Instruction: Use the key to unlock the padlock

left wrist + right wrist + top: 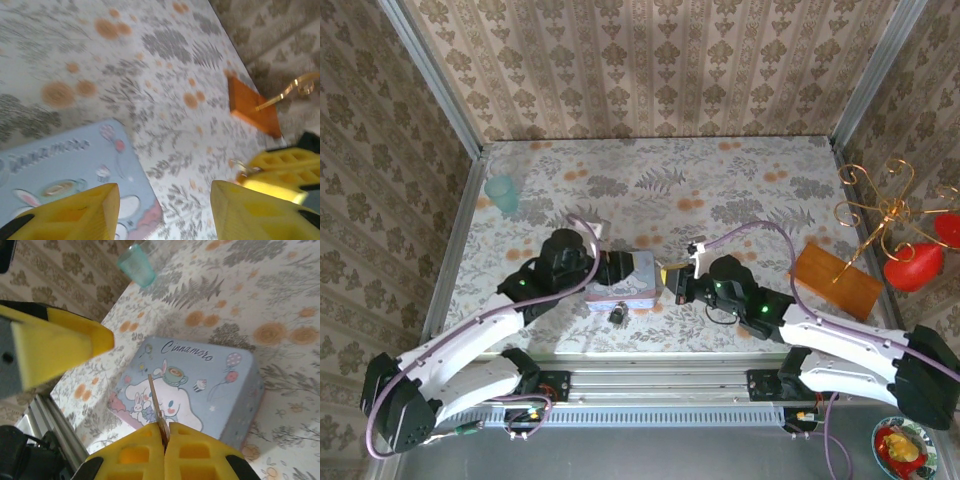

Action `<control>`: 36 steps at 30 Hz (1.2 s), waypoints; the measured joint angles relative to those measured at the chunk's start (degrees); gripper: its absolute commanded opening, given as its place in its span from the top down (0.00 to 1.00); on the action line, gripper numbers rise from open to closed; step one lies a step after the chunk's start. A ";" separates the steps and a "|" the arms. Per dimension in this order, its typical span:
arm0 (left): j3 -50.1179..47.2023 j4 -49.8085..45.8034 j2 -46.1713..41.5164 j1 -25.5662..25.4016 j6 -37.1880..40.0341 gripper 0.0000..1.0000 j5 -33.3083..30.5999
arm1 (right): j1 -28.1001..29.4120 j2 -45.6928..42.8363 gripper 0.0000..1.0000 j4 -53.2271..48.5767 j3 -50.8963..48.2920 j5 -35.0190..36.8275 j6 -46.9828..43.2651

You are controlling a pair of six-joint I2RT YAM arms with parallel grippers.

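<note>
Between the two claws sits the pale blue tin (638, 282), flat on the surface. The left claw (165, 200) hangs over the tin's corner, fingers half open, nothing in them. The right claw (165, 432) is clenched on the key (154, 400), its thin blade poking out toward the printed lid. And the padlock (618, 314)? Small and dark, it lies just beside the tin, nearer the arm bases than either claw, and neither one touches it.
</note>
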 measured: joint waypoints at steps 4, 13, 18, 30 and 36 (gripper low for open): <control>0.33 -5.57 -0.87 -1.27 0.66 0.49 -4.90 | 1.36 4.15 1.00 -0.35 2.89 0.07 -0.33; 6.45 -32.06 -1.64 -2.97 0.24 0.47 -14.78 | 1.84 4.42 1.00 -4.24 3.08 2.47 -0.52; 7.50 -40.17 1.05 -11.69 -3.37 0.49 -18.73 | 1.84 4.44 1.00 -6.12 3.08 4.09 -1.27; 3.13 -31.08 14.29 -20.94 -13.05 0.44 -22.23 | 1.84 -0.48 1.00 -6.78 2.01 6.16 -1.68; 2.73 -25.11 17.29 -18.69 -13.42 0.41 -22.86 | 1.84 -2.34 1.00 -6.56 -1.77 6.16 -0.44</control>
